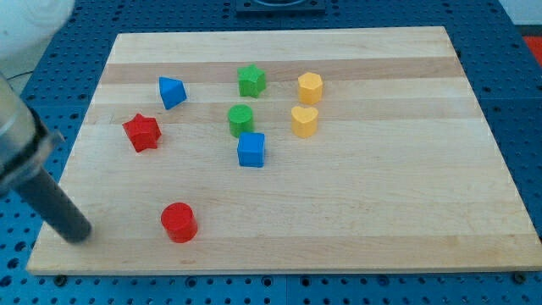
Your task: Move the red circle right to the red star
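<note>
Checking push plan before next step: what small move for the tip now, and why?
Probably slide my tip toward the view's bottom right, to get beneath the red circle. The tip sits left of the circle, apart from it, and the red star lies above, so the push should go upward.

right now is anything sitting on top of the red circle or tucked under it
Nothing sits on the red circle; its flat top is bare. It rests directly on the wooden board, and the patch beneath it is covered, so unseen. My tip stands apart on the view's left.
</note>
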{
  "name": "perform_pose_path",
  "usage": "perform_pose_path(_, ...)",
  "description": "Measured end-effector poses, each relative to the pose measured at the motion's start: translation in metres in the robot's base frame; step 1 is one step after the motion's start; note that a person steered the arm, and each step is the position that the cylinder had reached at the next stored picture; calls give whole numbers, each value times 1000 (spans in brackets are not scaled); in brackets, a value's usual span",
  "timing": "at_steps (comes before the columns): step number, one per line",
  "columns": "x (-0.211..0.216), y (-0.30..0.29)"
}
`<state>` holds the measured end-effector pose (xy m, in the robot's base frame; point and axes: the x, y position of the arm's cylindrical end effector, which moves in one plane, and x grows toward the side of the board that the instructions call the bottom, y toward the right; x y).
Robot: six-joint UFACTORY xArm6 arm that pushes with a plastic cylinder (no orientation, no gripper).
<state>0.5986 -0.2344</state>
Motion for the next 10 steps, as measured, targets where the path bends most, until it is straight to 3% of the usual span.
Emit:
perform_pose_path(1,20,57)
perform_pose_path(2,-19,79)
perform_pose_path(3,-26,88)
perform_pose_path(4,10,93)
perform_pose_path(5,12,135)
perform_pose_path(6,-28,157)
perform_pose_path(7,-32,153)
perform_pose_path(8,0,149)
perform_pose_path(9,0,103)
perform_pose_path(10,-31,92)
